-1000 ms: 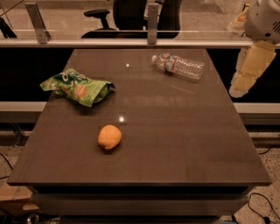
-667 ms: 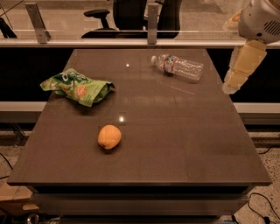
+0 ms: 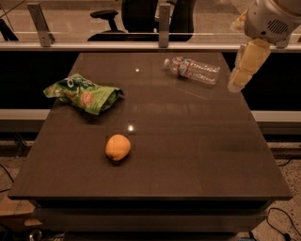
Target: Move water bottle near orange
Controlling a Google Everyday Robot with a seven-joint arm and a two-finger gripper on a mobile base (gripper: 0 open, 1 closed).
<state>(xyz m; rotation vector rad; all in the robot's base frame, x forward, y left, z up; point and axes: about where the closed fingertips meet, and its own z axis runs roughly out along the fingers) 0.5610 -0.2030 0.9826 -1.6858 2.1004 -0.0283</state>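
Observation:
The water bottle [image 3: 192,69] lies on its side at the far right of the dark table [image 3: 188,155], clear and ribbed with a red-and-blue label band, cap pointing left. The orange [image 3: 117,147] sits near the front left of the middle. My gripper [image 3: 237,81] hangs from the arm at the upper right, just right of the bottle's base end and over the table's right edge, not touching the bottle.
A green snack bag [image 3: 83,93] lies at the left of the table. A railing with posts [image 3: 163,23] runs along the far edge, with an office chair [image 3: 141,14] behind it. The floor lies below on both sides.
The arm and gripper have moved left and toward the bottle, from beyond the table's right edge to beside the bottle. Bottle, orange and bag have not moved.

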